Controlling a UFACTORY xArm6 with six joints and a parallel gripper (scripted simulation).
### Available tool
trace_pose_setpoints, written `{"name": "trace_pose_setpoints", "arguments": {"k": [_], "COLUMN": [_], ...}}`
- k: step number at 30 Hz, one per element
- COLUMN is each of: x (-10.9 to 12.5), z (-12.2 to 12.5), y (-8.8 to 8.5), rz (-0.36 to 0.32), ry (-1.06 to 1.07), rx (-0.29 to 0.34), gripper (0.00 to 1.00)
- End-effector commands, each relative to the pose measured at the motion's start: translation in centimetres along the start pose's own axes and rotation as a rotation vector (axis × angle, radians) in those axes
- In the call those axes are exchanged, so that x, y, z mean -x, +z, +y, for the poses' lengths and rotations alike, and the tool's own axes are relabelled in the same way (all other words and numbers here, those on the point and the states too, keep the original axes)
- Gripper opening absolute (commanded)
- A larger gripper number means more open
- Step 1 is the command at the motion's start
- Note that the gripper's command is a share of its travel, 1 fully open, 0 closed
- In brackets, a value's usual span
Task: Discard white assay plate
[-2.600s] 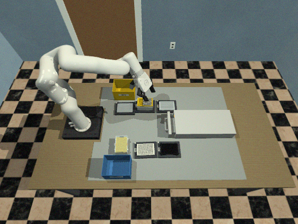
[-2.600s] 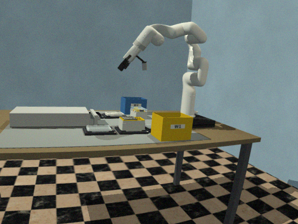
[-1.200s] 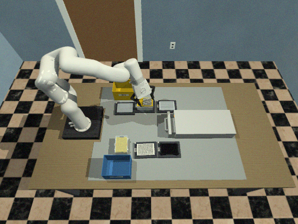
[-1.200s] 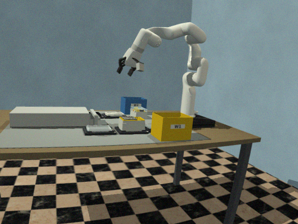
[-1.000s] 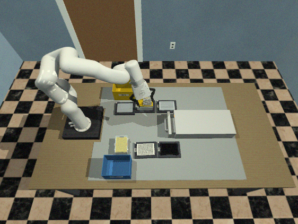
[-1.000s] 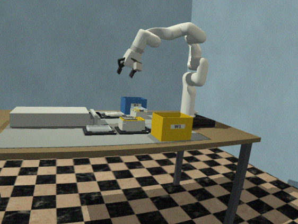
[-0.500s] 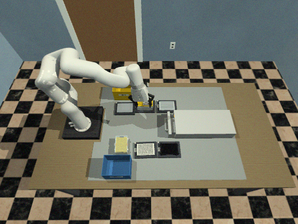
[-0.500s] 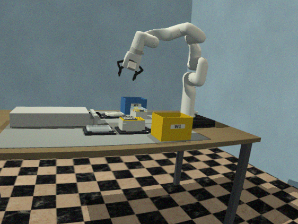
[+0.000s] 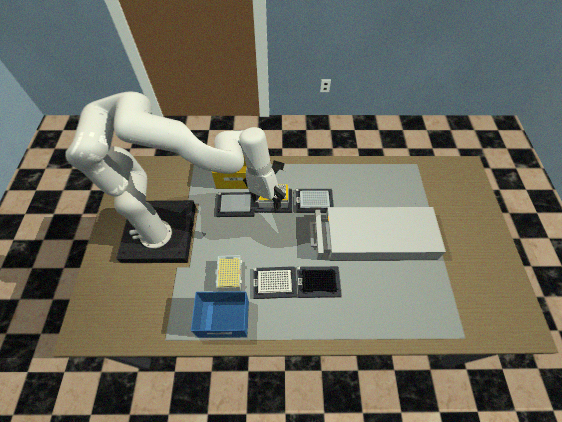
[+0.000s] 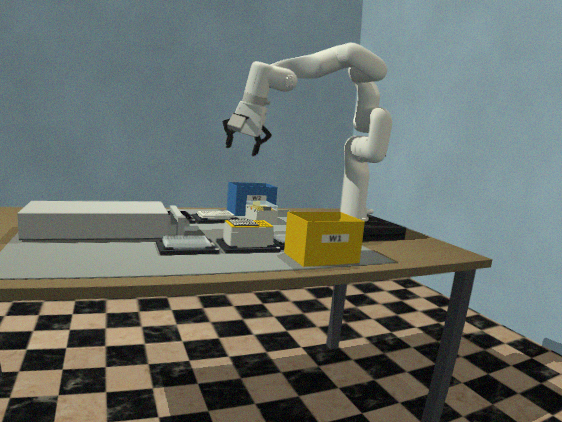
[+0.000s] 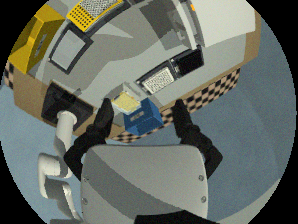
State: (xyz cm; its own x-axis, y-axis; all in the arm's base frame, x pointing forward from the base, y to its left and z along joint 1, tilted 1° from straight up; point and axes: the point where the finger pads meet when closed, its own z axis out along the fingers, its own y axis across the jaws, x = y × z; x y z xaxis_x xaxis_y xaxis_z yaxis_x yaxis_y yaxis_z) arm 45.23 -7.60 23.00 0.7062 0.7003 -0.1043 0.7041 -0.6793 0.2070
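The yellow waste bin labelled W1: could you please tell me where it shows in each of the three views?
Top: yellow waste bin W1, upper left of the grey mat, half hidden under the white arm.
Exterior: right foreground at the bench edge.
Wrist: upper left edge.
Shared landmark: the long white cooler box.

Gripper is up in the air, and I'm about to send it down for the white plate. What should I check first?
1. Gripper open with nothing between the fingers: ok.
2. White 96-well assay plate lying flat in its nest: ok.
3. Gripper lined up over that plate: not ok. It hangs high above the bench, away from the plate's row.
4. Yellow bin W1 upright and wholly on the bench: ok.
5. W1's opening free to take a drop: ok in the exterior view.
6. Nest label reads N4: cannot tell, too small.
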Motion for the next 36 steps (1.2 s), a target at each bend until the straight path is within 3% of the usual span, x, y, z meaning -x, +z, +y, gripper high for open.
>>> {"name": "trace_pose_setpoints", "arguments": {"k": [1,31,36], "x": [0.3,1.6,1.6], "z": [-0.2,-2.2,-2.2], "y": [0.2,1.9,1.9], "rz": [0.008,-0.017,-0.017], "ry": [0.134,0.969,0.969], "rx": [-0.026,-0.238,-0.238], "gripper": [1.00,1.00,1.00]}}
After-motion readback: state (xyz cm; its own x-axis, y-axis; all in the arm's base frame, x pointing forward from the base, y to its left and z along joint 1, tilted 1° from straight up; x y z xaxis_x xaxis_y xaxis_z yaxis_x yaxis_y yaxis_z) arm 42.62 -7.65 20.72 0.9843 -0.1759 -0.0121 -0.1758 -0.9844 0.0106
